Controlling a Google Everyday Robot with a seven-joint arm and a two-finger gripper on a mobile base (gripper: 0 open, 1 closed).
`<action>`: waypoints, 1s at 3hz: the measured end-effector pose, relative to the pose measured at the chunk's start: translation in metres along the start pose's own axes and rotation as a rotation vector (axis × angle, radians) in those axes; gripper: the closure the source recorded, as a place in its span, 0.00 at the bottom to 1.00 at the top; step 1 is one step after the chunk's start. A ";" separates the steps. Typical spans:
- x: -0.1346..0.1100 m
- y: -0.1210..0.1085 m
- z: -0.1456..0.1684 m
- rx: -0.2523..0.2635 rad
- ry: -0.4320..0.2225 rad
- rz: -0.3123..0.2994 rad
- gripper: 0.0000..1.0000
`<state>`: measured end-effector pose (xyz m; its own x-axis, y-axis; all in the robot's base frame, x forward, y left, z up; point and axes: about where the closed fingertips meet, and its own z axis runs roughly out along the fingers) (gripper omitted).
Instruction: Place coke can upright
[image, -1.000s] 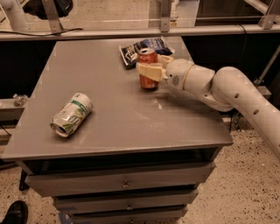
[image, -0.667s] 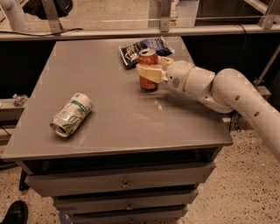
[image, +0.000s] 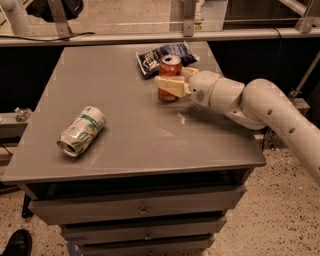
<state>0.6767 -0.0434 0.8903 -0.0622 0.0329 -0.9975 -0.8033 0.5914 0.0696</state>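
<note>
At the far side of the table (image: 125, 125), your gripper (image: 172, 81) is opening around the coke can (image: 170, 67), upright and unmoved, so releasing looks like your current step.

My gripper (image: 171, 82) reaches in from the right over the back right part of the table (image: 125, 100), opening to front and back around the coke can (image: 170, 67), which stands upright on the tabletop. Just behind it, near the far edge, lies the chip bag (image: 155, 55). Well apart, toward the front left, a second can (image: 81, 131) lies on its side. Drawers (image: 142, 210) sit beneath the tabletop.
</note>
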 end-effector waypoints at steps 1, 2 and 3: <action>0.007 0.006 -0.010 -0.003 -0.001 -0.007 0.00; 0.009 0.010 -0.023 -0.001 0.004 -0.019 0.00; 0.002 -0.001 -0.054 0.027 0.041 -0.052 0.00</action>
<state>0.6456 -0.0875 0.8886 -0.0455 -0.0317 -0.9985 -0.7899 0.6130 0.0165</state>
